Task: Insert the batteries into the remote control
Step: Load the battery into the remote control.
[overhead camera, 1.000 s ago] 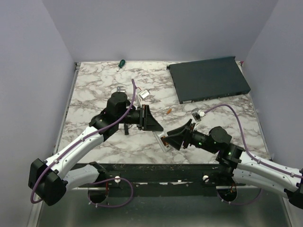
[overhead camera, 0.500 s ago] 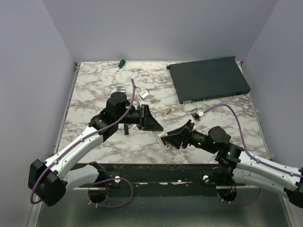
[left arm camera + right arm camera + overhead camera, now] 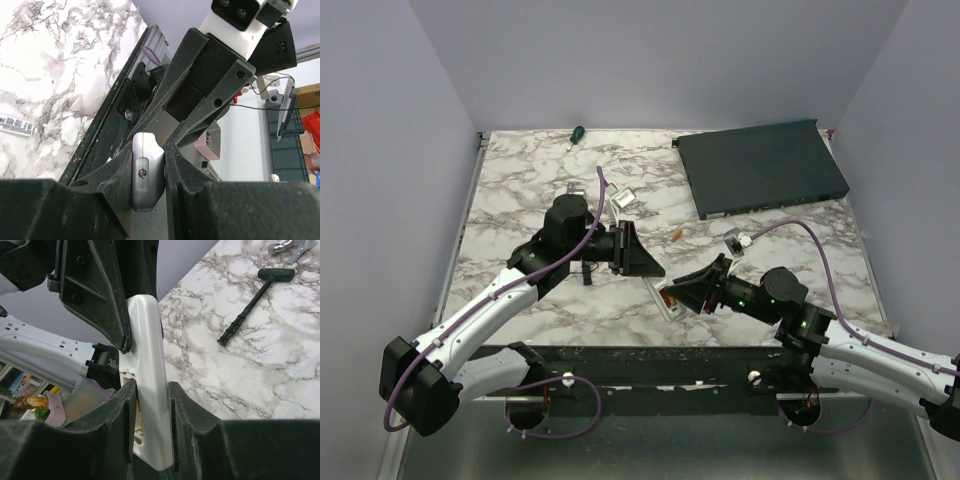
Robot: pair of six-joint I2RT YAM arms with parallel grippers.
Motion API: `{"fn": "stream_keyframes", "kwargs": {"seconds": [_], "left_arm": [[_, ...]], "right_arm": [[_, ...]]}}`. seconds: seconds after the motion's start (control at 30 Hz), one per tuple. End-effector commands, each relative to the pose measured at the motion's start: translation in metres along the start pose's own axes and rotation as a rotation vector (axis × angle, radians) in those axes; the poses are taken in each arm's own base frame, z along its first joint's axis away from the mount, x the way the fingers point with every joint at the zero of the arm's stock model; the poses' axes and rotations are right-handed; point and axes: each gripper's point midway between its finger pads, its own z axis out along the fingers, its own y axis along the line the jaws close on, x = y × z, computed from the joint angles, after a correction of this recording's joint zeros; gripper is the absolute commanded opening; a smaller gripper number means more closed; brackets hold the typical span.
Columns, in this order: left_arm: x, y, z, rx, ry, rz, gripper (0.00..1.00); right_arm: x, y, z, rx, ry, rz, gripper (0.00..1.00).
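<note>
The white remote control (image 3: 666, 299) is held in the air above the table's near edge, between my two grippers. My right gripper (image 3: 677, 294) is shut on its side; in the right wrist view the remote (image 3: 149, 365) stands upright between the fingers (image 3: 187, 405). A bit of orange shows in its open back (image 3: 140, 426). My left gripper (image 3: 653, 270) is shut on the remote's other end, seen in the left wrist view as a grey-white end with a screw (image 3: 146, 172). One orange battery (image 3: 676, 234) lies on the marble, behind the grippers.
A large dark flat box (image 3: 760, 166) lies at the back right. A green-handled screwdriver (image 3: 576, 133) lies at the back edge. Silver brackets (image 3: 623, 200) lie left of centre. A black T-handled tool (image 3: 252, 300) lies under the left arm. A small white connector (image 3: 735, 241) lies left of the battery.
My right gripper has closed on the remote. The left arm has stayed still.
</note>
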Motion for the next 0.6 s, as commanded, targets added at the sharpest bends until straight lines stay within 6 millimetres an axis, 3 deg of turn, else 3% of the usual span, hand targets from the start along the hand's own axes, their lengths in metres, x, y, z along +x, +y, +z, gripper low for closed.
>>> {"fn": "stream_keyframes", "kwargs": {"seconds": [0.0, 0.13, 0.3, 0.37, 0.43, 0.57], "left_arm": [[-0.008, -0.017, -0.004, 0.037, -0.026, 0.056, 0.0], [-0.008, -0.015, -0.003, 0.035, -0.024, 0.053, 0.0], [-0.007, -0.013, -0.002, 0.032, -0.023, 0.054, 0.0], [-0.008, -0.014, -0.002, 0.04, -0.025, 0.062, 0.0], [-0.008, -0.016, -0.002, 0.048, -0.026, 0.071, 0.0], [-0.008, -0.017, -0.003, 0.054, -0.024, 0.078, 0.0]], "right_arm": [[0.002, -0.006, 0.001, 0.027, 0.005, -0.022, 0.35], [-0.002, -0.003, 0.0, 0.018, -0.003, -0.03, 0.42], [-0.004, -0.003, -0.001, 0.018, -0.006, -0.051, 0.43], [-0.003, -0.002, 0.0, 0.009, 0.0, -0.063, 0.52], [-0.003, 0.001, 0.001, -0.005, 0.008, -0.068, 0.67], [-0.003, 0.012, 0.003, -0.059, 0.024, -0.077, 0.76]]}}
